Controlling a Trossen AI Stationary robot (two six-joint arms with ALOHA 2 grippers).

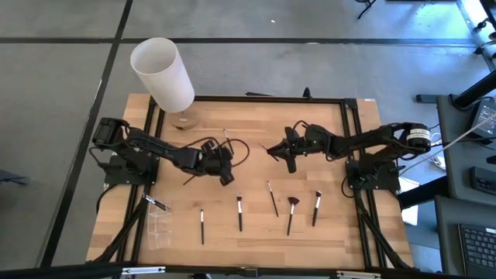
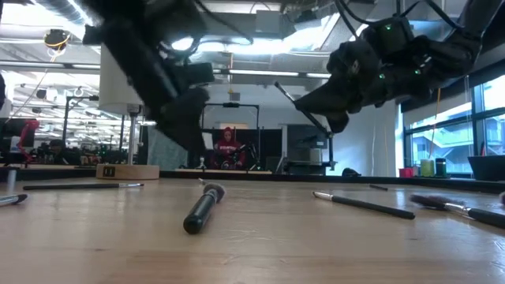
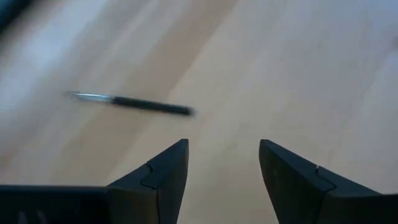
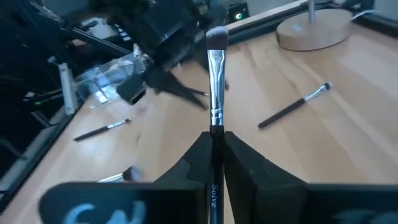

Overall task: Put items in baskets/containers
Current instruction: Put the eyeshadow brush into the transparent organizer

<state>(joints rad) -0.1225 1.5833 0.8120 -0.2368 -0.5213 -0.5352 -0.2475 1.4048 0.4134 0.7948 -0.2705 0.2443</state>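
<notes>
Gripping a slim dark-handled makeup brush [image 4: 216,81] by its handle, the right gripper [image 4: 214,140] hovers above the middle of the wooden table [image 1: 256,124], its two fingers pressed closed on the shaft and the pale tuft pointing away from the wrist. Bare planks lie all around it. Across from it, the left gripper [image 3: 222,163] hangs over open wood with its fingers parted and nothing between them; just ahead of them lies one thin dark brush [image 3: 134,102] with a metal ferrule. Nearer the front edge, below both grippers, five more brushes [image 1: 240,212] rest in a loose row, well apart from each other, one with a reddish fan-shaped head [image 1: 293,202]. The clear plastic container [image 1: 160,227] sits at the front corner on the left arm's side, a brush [image 1: 157,203] at its rim. A tall white cylinder [image 1: 163,74] stands on a round wooden base [image 1: 184,120] by the far edge. Black rails frame the tabletop.
</notes>
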